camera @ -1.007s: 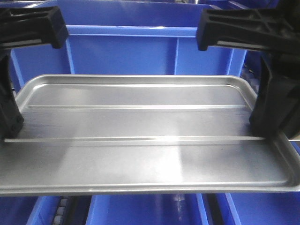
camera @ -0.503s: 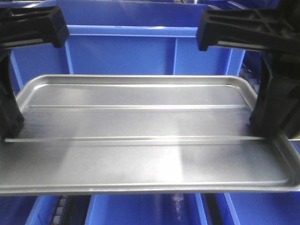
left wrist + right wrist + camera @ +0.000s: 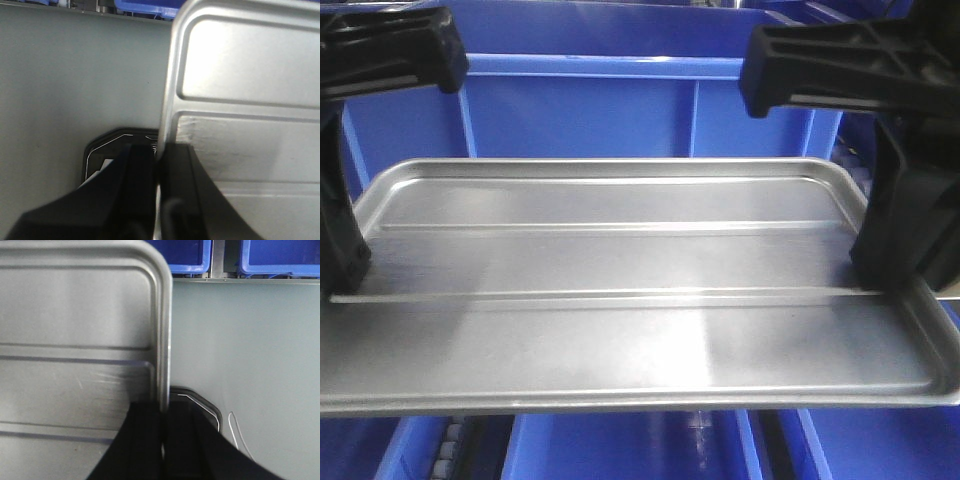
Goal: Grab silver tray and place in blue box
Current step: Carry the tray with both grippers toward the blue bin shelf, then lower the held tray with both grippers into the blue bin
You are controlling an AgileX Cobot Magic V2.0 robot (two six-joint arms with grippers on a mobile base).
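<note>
The silver tray [image 3: 620, 270] is held level in the air, close to the front camera, with its two raised ridges running left to right. My left gripper [image 3: 342, 270] is shut on the tray's left rim; in the left wrist view [image 3: 158, 155] its jaws pinch the rim from both sides. My right gripper [image 3: 895, 265] is shut on the right rim, as the right wrist view [image 3: 164, 410] shows. The tray also shows in the left wrist view [image 3: 250, 100] and the right wrist view [image 3: 75, 340]. A blue box [image 3: 620, 110] stands right behind the tray, its front wall facing me.
More blue boxes [image 3: 640, 445] lie below the tray's near edge, with a roller track [image 3: 450, 450] between them. A grey surface [image 3: 75, 90] lies under the tray. Blue bins [image 3: 280, 257] line its far edge.
The tray and both grippers have not moved in the front view; the grip on both rims is unchanged.
</note>
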